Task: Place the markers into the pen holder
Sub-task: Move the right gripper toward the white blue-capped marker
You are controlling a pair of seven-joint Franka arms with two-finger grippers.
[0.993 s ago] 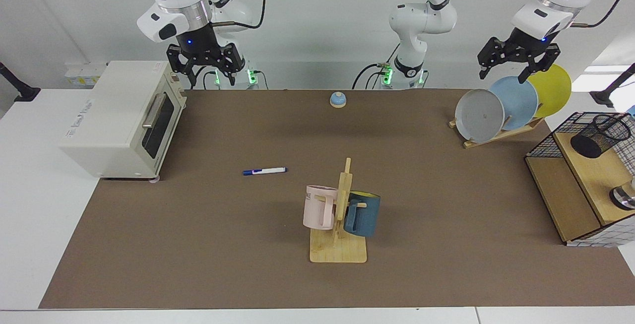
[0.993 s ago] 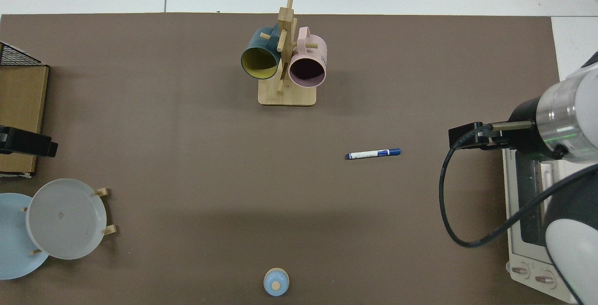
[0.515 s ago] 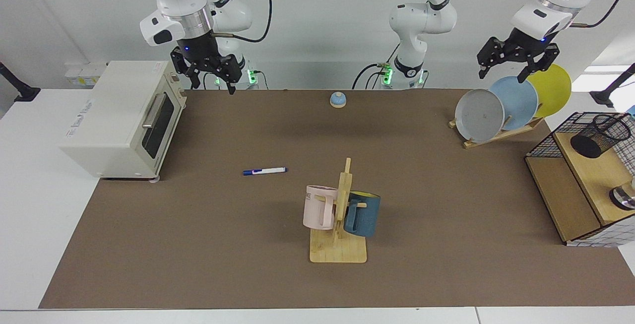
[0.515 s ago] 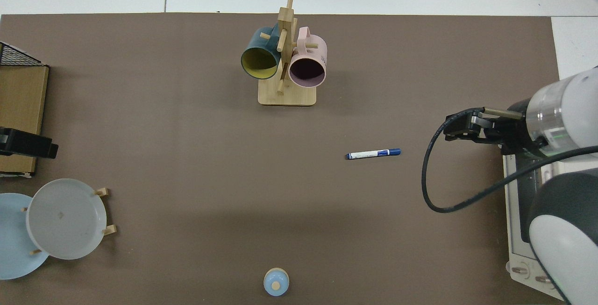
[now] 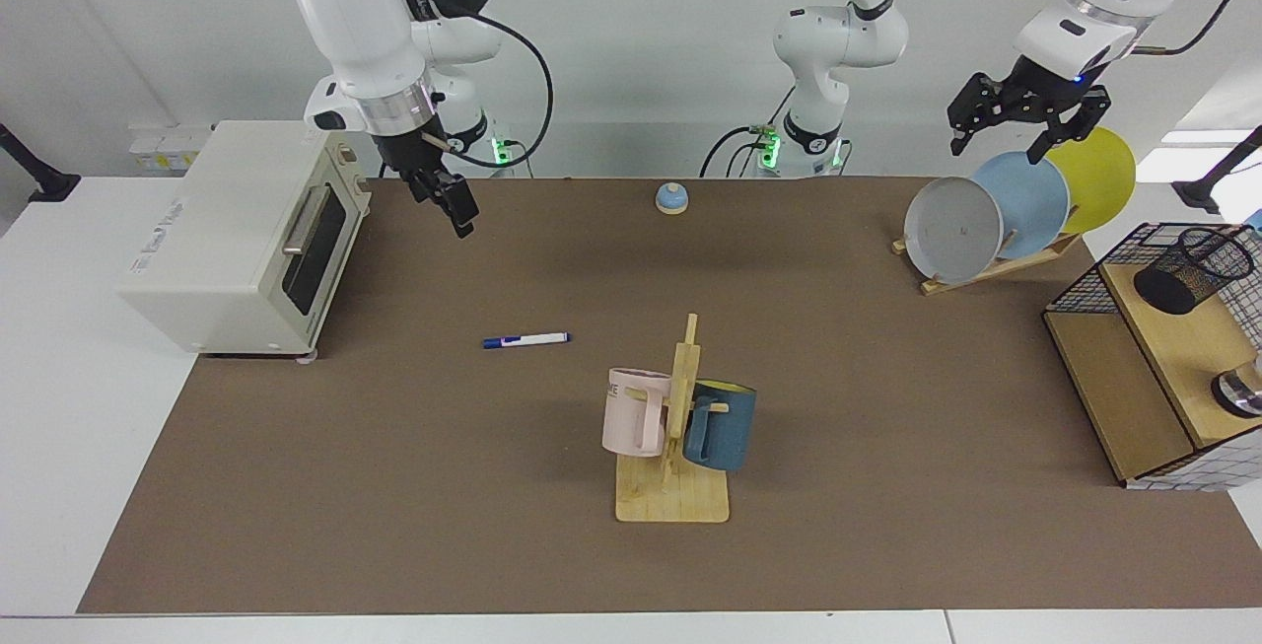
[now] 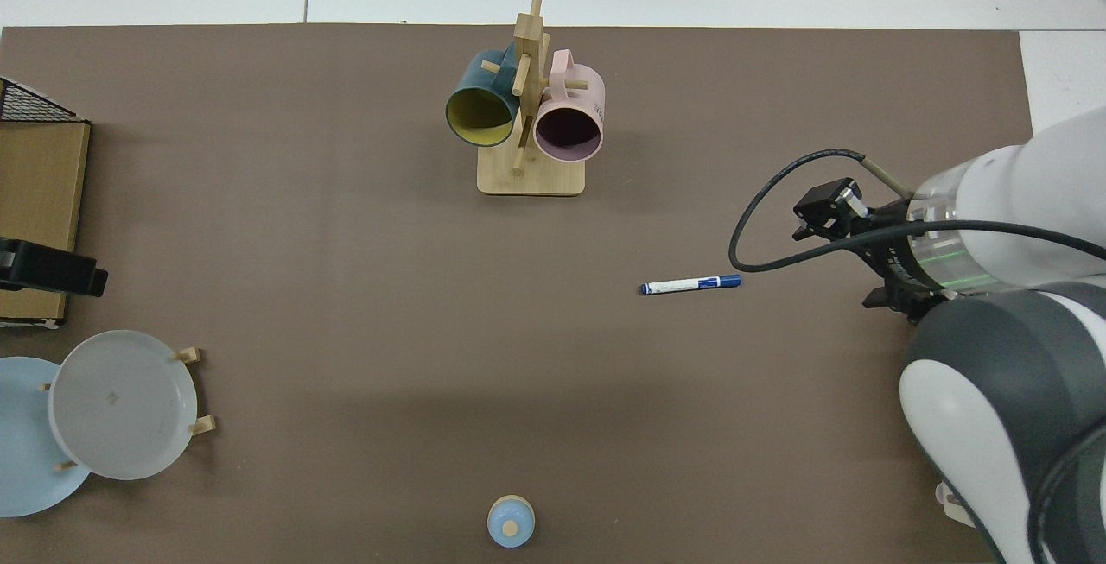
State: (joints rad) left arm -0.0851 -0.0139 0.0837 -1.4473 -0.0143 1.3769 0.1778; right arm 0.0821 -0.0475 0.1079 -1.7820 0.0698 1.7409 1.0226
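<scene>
The marker (image 5: 525,339) lies flat on the surface, long axis crosswise, nearer my right gripper (image 5: 455,211), which is open; my left gripper (image 5: 1016,136) waits released.

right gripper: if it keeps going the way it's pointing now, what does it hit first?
Probably bare brown table mat, short of the marker. The right gripper tilts down and toward the table's middle, nothing else in line. Depth is uncertain.

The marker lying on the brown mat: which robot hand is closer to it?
The right gripper hangs above the mat near the toaster oven, beyond the marker. The left gripper waits far off, over the plate rack.
</scene>
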